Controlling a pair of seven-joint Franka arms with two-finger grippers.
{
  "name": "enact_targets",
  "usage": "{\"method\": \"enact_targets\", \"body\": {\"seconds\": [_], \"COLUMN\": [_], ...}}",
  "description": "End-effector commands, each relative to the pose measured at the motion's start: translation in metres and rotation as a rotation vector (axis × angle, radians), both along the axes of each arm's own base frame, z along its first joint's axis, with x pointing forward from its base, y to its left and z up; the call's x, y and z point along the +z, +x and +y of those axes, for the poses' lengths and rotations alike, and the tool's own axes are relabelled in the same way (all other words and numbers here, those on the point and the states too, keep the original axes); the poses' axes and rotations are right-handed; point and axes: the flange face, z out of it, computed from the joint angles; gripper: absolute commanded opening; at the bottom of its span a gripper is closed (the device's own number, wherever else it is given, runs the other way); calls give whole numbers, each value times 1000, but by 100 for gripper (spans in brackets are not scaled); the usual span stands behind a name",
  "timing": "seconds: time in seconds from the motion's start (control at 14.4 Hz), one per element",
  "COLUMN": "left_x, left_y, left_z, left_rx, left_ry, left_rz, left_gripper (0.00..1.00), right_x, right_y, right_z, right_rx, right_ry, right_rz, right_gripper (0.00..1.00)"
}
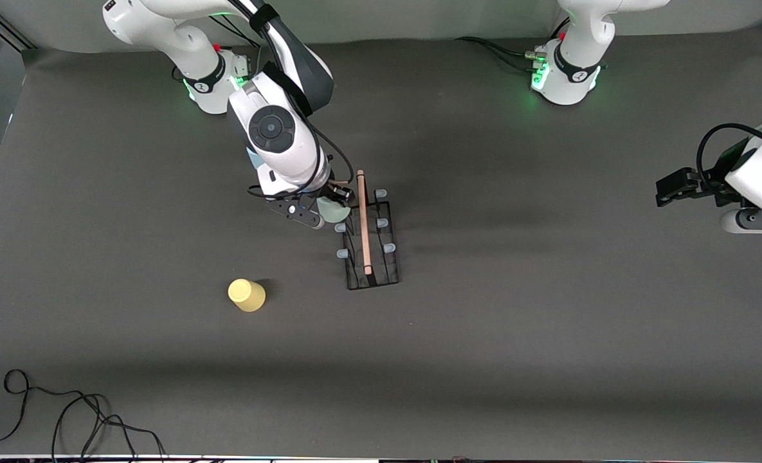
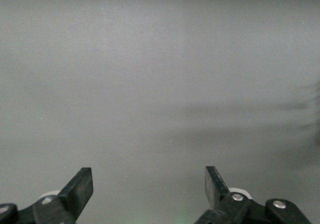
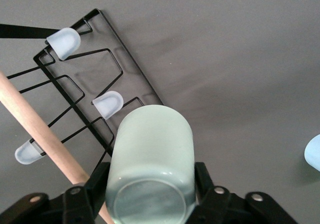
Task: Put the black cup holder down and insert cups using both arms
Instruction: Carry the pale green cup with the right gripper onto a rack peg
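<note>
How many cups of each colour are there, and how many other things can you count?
Yellow cup: 1
Pale green cup: 1
Light blue cup: 1
Black cup holder: 1
Grippers: 2, the right gripper at the pale green cup beside the holder, the left gripper waiting open over the left arm's end of the table
Total: 6

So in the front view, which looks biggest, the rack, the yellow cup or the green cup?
1. Rack, clearly largest.
2. Yellow cup.
3. Green cup, but the right end effector partly hides it, so the cups may really match.
</note>
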Motion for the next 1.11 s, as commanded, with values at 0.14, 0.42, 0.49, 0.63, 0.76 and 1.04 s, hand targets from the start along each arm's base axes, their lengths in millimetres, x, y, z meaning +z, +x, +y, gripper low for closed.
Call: {"method": "enact_targets", "body": {"seconds": [0.14,0.42,0.49,0.63,0.76,1.04], "left_x": [0,-1,-1,-2,-2,-2], "left_y": [-3,-2,-2,-1,-1,-1], "left_z": [-1,1,1,0,-1,0], "left_rx": [-19,-17,-17,-19,-21,-18], "left_ry": [19,18,19,19,19,19], "left_rz": [-5,-5,-5,-5,-5,-6], "left_gripper": [100,100,100,100,100,100], "right_x": [2,5,5,-1,-15,-44], "right_y": [3,13,26,59,93,156], "right_z": [4,-10,-28,-75,-123,-176], "right_rx": [-24,43,65,139,181,162], "right_ry": [18,-12,-17,-7,3,12], "right_rz": [-4,-29,-41,-50,-51,-84], "right_gripper": [92,90,91,95,100,100]}}
